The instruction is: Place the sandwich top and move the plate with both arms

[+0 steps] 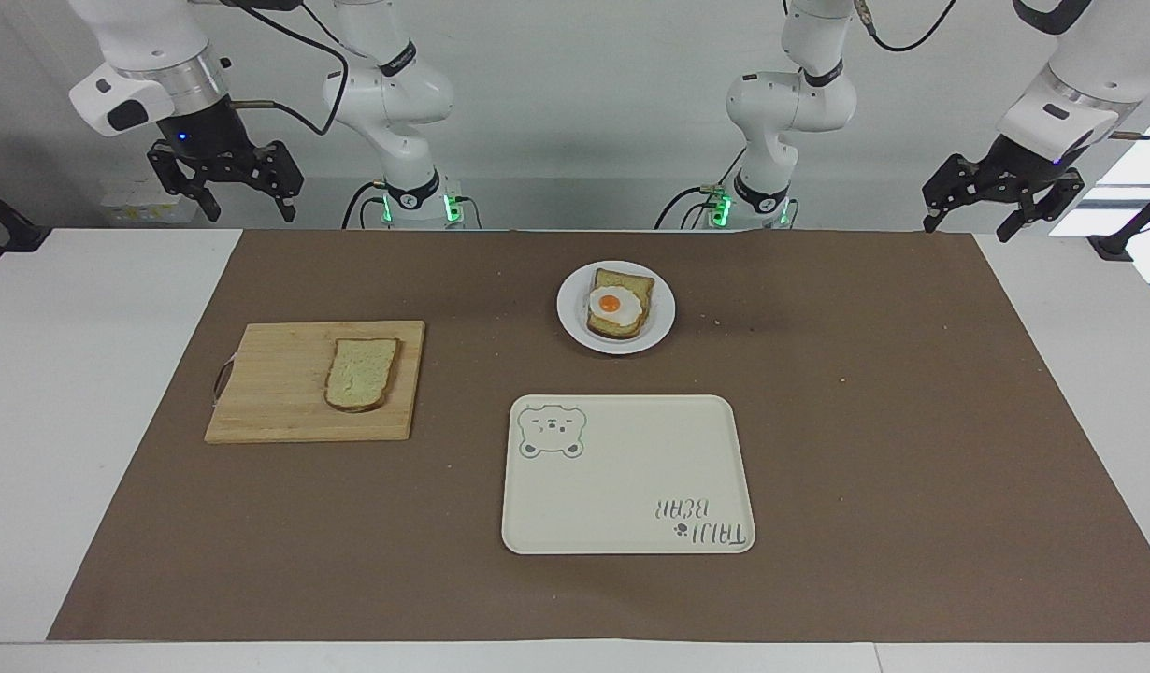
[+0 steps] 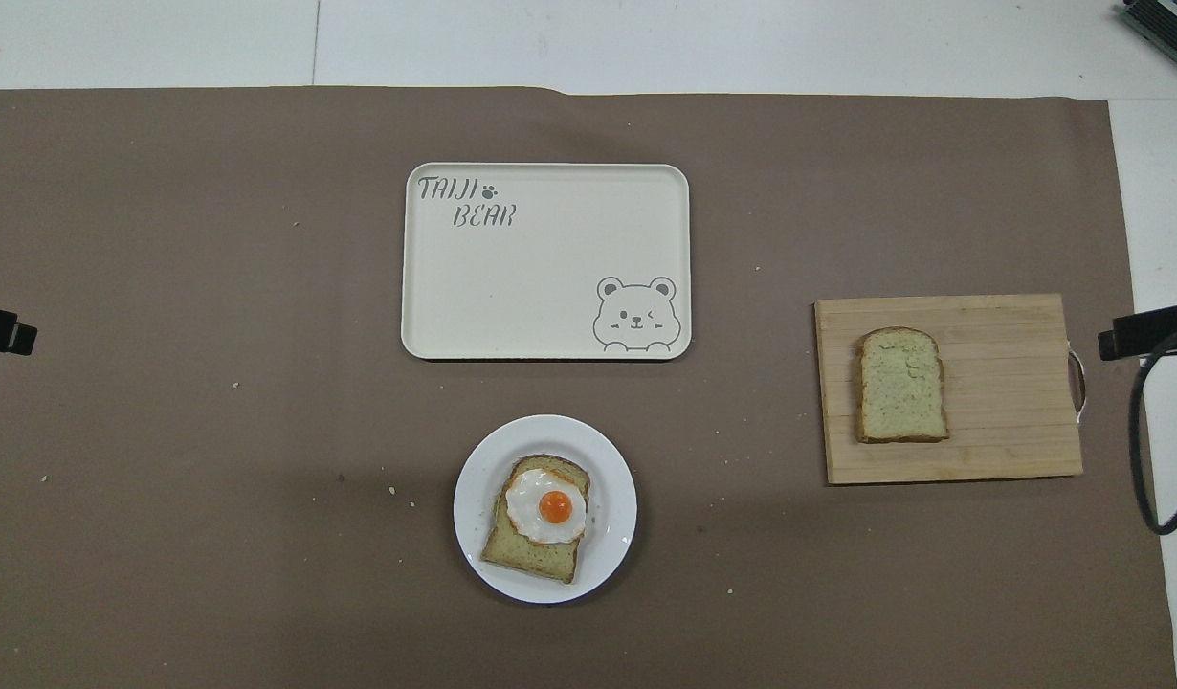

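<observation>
- The right gripper (image 1: 224, 192) hangs with fingers spread, holding nothing, above the surface's edge at the right arm's end.
- The sandwich top (image 1: 361, 373) lies on a wooden board (image 1: 276, 393).
- The plate (image 1: 664, 313) carries egg toast (image 1: 618, 305), nearer the robots than the bear tray (image 1: 631, 486).
- The left gripper (image 1: 1002, 198) hangs released at the left arm's end.

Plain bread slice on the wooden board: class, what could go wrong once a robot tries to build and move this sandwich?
1. The plain speckled bread slice lies flat on the wooden cutting board, so fingers may struggle to get under it.
2. The fried egg on the toast could slide when the small round white plate is lifted.
</observation>
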Controlling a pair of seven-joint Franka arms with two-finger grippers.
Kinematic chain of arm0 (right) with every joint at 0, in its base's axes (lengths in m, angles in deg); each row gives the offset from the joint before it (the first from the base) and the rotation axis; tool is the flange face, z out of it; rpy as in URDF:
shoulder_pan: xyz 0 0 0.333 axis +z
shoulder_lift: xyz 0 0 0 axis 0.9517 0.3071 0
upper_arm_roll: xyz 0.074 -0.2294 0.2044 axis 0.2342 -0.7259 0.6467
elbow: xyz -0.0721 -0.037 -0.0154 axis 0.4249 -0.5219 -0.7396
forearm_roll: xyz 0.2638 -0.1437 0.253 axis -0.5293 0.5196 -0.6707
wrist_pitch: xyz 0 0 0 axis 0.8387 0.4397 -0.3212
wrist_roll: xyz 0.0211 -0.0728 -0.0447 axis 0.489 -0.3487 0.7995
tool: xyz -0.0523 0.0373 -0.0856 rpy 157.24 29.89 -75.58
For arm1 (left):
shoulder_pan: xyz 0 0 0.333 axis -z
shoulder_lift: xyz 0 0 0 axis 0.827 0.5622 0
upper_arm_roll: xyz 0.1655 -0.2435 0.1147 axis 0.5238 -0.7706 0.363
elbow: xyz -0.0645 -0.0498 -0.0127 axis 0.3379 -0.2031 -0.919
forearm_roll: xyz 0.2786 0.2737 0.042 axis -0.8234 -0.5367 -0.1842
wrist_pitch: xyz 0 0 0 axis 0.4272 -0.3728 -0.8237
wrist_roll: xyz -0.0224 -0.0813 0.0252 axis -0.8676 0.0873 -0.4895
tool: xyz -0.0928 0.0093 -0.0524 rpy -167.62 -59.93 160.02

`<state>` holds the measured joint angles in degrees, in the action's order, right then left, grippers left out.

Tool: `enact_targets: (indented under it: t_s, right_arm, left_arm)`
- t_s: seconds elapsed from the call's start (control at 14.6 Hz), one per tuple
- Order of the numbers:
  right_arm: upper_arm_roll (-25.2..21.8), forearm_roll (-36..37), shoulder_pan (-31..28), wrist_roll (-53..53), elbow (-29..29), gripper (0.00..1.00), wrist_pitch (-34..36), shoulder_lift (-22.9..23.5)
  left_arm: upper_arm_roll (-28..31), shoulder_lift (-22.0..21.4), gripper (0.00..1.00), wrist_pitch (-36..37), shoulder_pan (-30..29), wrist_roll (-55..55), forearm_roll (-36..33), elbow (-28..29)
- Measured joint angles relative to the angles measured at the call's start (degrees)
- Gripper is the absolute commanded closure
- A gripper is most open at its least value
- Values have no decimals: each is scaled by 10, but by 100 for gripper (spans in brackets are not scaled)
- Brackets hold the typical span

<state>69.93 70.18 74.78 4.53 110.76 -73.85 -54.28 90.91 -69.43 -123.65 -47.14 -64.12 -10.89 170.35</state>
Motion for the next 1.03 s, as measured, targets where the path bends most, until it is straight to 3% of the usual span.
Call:
enact_targets:
  t_s: [1.03]
  right_arm:
    - [0,-1,0,0,13,0,-13,0]
  left_arm:
    - [-5,-2,0,0,1,0,0,5]
